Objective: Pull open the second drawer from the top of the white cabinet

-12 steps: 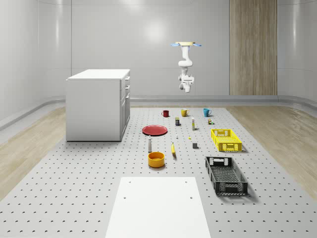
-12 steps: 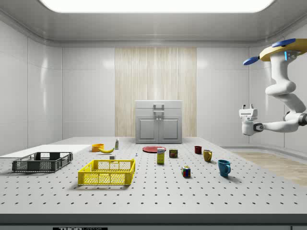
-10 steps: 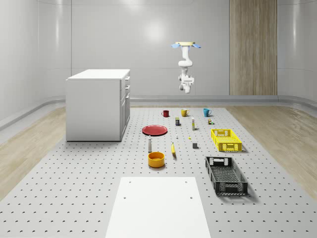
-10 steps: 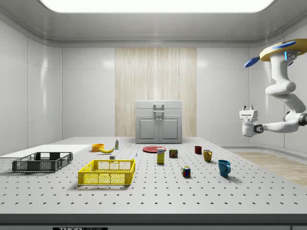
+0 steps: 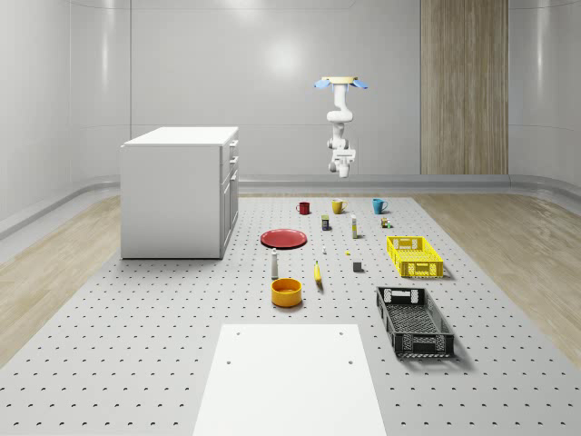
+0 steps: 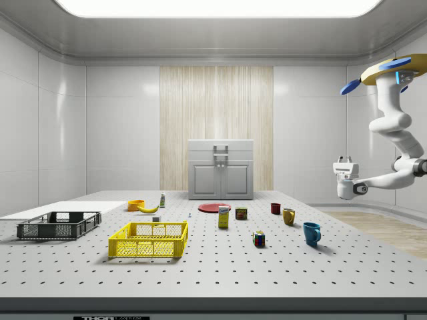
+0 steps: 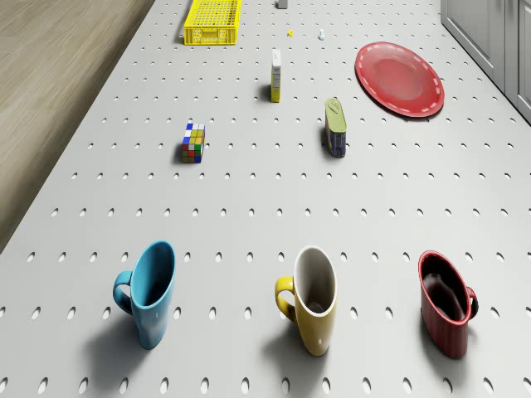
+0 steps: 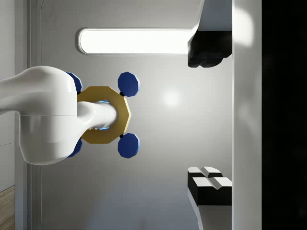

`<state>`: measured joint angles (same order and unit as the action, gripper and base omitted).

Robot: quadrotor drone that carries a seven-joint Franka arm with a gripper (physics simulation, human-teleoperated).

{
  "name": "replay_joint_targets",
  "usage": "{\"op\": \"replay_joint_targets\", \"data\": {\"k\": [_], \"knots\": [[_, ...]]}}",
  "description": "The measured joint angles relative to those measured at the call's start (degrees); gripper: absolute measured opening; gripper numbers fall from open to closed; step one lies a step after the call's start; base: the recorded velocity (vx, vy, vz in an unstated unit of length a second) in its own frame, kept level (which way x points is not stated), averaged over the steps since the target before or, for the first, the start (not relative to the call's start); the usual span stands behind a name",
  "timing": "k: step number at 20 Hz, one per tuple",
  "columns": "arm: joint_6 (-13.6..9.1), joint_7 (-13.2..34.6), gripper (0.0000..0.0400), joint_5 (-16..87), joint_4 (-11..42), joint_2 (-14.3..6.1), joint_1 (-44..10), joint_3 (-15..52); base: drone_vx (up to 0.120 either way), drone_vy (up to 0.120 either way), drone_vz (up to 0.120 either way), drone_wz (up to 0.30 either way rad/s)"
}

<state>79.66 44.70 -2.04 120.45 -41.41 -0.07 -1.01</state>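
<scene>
With fingers apart, the gripper (image 6: pixel 344 162) hangs high, well apart from the white cabinet (image 6: pixel 221 170), whose drawers face it.

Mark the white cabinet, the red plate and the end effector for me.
white cabinet (image 5: pixel 172 204): whole-scene view, on its side panel.
red plate (image 7: pixel 399 78): drone view, on the middle of the plate.
end effector (image 8: pixel 207 115): wrist view, midway between the two black fingertips, which stand apart.
</scene>
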Motion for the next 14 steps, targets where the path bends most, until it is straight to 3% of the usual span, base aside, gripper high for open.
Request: {"op": "replay_joint_targets", "data": {"k": [4, 7, 12, 14], "knots": [[-1.36, -4.26, 0.0308, -25.32, 2.43, 0.44, 3.81, -16.65, 0.01, -0.02, 0.0, 0.0], [-1.62, -6.47, 0.0307, -38.83, 7.14, -0.08, 6.95, -25.49, 0.12, -0.12, 0.013, 0.0], [-1.05, -8.44, 0.0303, -50.62, 13.07, -1.53, 11.32, -33.52, 0.12, -0.12, 0.12, 0.0], [-0.62, -8.79, 0.0302, -52.94, 14.52, -2.14, 12.74, -35.38, 0.12, -0.12, 0.0, 0.0]]}}
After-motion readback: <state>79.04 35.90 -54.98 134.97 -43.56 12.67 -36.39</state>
